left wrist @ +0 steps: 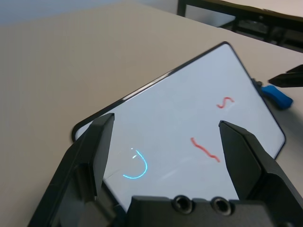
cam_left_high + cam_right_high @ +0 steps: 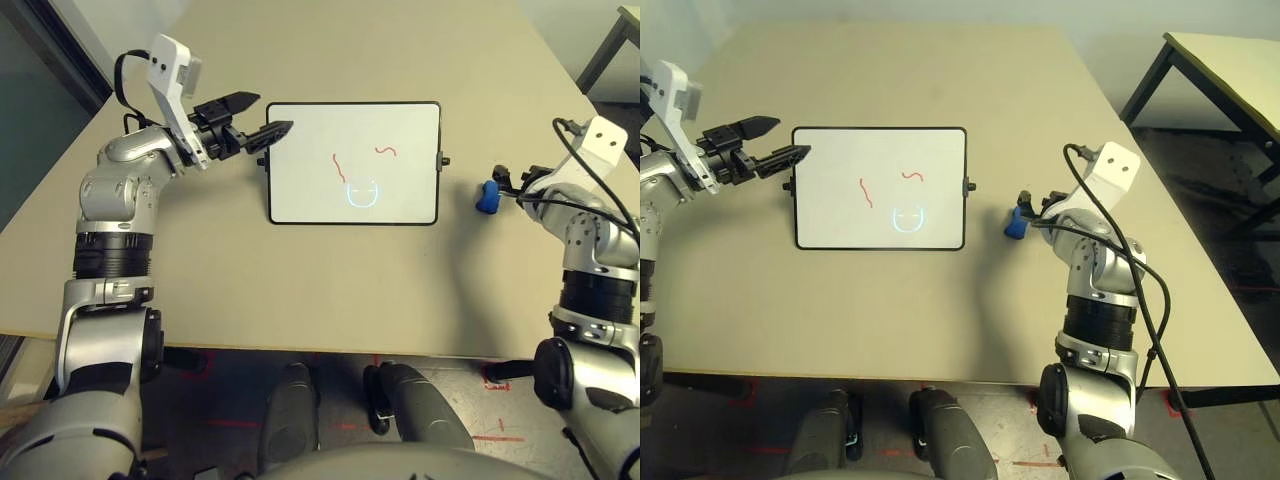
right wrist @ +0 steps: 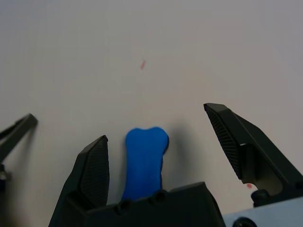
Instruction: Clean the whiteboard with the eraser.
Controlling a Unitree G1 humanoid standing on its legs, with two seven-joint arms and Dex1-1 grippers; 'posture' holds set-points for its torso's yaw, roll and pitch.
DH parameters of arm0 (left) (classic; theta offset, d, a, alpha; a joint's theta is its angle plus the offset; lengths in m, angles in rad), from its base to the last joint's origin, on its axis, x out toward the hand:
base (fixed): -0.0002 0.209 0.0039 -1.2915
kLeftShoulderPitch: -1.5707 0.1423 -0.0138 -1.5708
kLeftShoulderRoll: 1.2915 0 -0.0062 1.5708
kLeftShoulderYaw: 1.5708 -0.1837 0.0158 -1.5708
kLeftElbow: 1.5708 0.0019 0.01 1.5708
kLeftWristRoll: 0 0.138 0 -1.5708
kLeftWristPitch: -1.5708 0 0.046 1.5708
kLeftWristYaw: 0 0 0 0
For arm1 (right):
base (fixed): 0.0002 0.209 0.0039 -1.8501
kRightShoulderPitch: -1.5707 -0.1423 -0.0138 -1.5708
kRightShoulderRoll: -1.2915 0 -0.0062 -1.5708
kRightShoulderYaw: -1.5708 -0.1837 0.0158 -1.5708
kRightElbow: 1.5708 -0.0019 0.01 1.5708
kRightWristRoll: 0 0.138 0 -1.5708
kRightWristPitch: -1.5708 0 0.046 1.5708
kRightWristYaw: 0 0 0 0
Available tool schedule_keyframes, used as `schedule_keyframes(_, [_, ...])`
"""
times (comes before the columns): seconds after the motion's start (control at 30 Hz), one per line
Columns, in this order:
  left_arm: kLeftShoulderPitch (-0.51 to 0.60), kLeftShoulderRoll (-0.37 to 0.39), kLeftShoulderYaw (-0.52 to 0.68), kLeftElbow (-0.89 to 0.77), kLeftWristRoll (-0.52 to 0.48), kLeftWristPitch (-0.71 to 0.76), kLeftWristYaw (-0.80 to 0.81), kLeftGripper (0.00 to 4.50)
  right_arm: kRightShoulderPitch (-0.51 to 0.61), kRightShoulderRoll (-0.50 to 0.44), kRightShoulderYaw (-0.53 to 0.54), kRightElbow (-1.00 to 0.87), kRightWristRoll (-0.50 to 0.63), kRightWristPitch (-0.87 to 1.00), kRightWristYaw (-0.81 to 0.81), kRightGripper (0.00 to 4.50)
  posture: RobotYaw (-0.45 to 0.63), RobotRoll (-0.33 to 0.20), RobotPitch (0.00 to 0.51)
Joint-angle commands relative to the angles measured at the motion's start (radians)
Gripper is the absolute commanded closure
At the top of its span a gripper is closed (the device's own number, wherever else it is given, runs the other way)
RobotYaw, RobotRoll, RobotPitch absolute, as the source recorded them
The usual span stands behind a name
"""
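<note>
Eraser [image 3: 144,163] right of board [image 2: 400,185], likely light, squashy; pinch waist. Right gripper [image 3: 155,121] spread around it; left gripper [image 1: 166,118] released, by board's left edge.

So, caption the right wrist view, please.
Open black hand above a blue eraser on the table.

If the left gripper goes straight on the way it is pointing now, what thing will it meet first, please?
Most likely the whiteboard: it lies straight ahead between the open jaws of the left gripper. How far above it they are is hard to judge.
</note>
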Motion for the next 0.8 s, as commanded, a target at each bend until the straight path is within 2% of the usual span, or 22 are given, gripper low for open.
schedule_keyframes(0.03, [-0.010, -0.011, -0.029, -0.065, -0.008, 0.050, -0.010, 0.00, 0.010, 0.013, 0.002, -0.021, -0.012, 0.031, -0.008, 0.02, -0.05, 0.000, 0.101])
schedule_keyframes(0.2, [-0.001, -0.020, -0.079, -0.161, -0.025, 0.136, -0.034, 0.00, 0.018, 0.028, 0.036, -0.023, -0.032, 0.043, -0.001, 0.02, -0.04, 0.000, 0.108])
schedule_keyframes(0.8, [0.057, -0.033, -0.094, -0.190, -0.013, 0.176, -0.036, 0.00, 0.033, -0.001, 0.159, 0.041, -0.115, 0.031, 0.051, 0.02, 0.00, 0.000, 0.137])
